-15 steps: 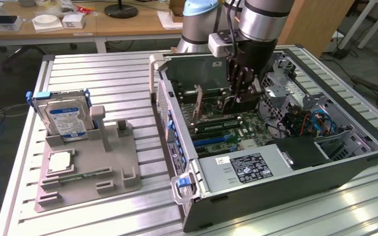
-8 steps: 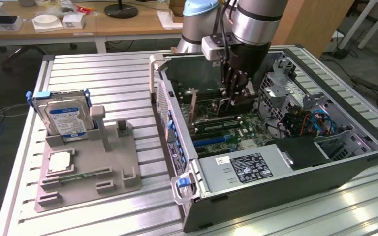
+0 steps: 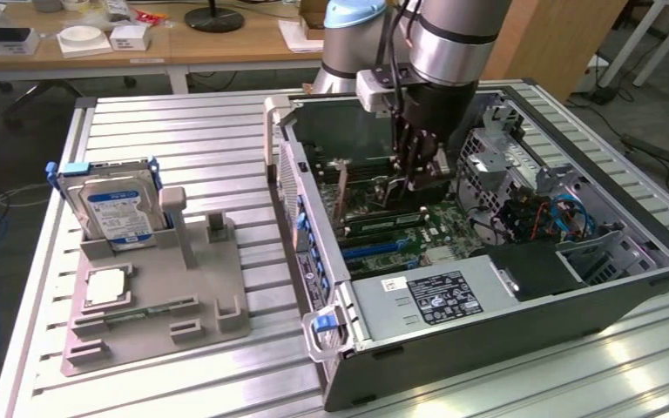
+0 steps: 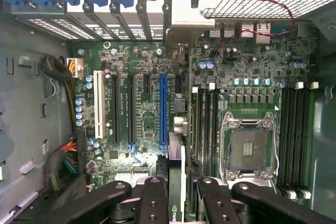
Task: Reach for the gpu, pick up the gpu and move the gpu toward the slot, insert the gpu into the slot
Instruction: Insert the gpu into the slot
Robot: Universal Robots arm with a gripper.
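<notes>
My gripper [image 3: 414, 185] is down inside the open computer case [image 3: 631, 279], just above the motherboard [image 4: 142, 56]. In the wrist view the gpu [image 4: 177, 182] appears edge-on as a thin green and pale strip between my two black fingers [image 4: 152, 198]. The gripper [image 4: 181, 205] looks shut on it. The card runs toward the rear wall, where its pale metal bracket [image 4: 191, 17] sits among the slot covers. It stands just beside the long blue slot [image 4: 163, 108]. I cannot tell whether its lower edge is seated in a slot.
A silver blue-labelled hard drive [image 3: 118, 212] stands in a grey fixture [image 3: 154, 300] on the exterior view's left, with a processor chip [image 3: 104, 286] lying lower on it. Inside the case are the power supply [image 3: 434, 296], an open processor socket [image 4: 249, 150] and memory slots [image 4: 294, 135].
</notes>
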